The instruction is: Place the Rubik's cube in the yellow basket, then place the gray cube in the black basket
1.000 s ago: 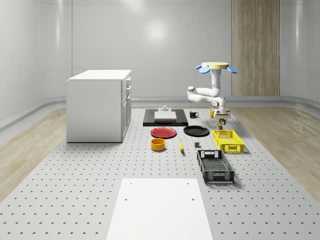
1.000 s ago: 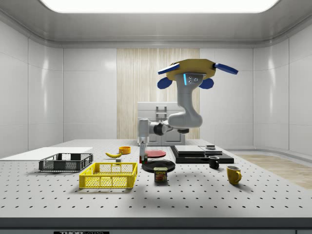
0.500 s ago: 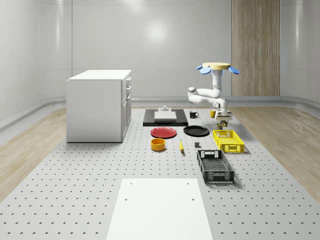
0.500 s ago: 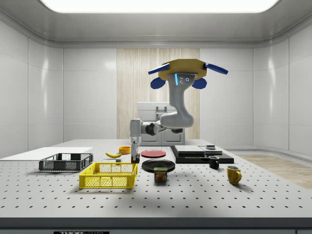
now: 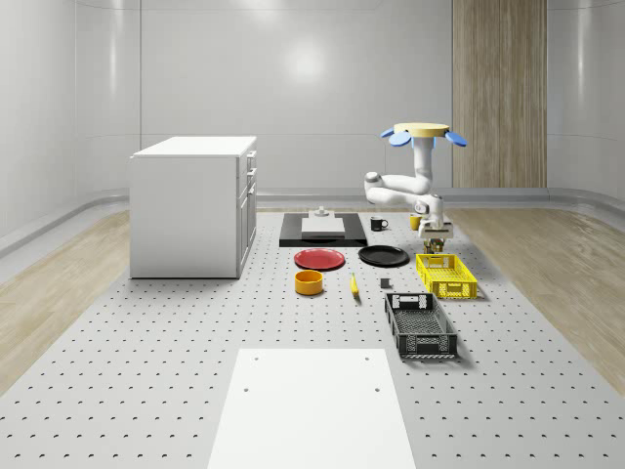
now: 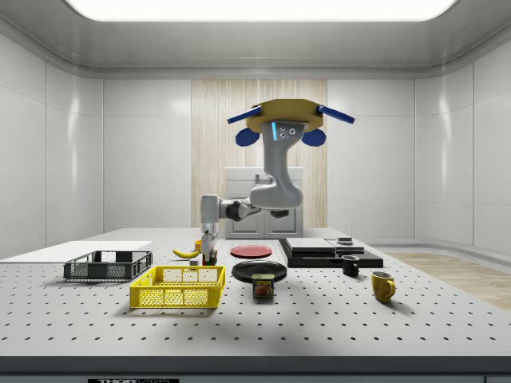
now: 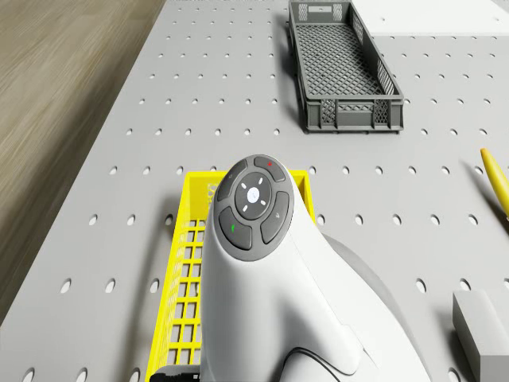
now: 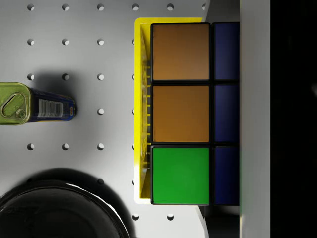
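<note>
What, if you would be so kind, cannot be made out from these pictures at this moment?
- Inside of the yellow basket: in the drone view the arm covers most of it; in the wrist view the Rubik's cube hides it.
- Gray cube: cut off by the drone view's edge.
- Gap between the Rubik's cube and the basket: too small to judge in the side view, where the gripper hangs above the basket's far end.
- Can: cut off by the wrist view's edge.

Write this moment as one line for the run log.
phase: carry | drone: hovers over table | gripper: shut on Rubik's cube, above end of yellow basket | gray cube: on table | black basket: empty
</note>
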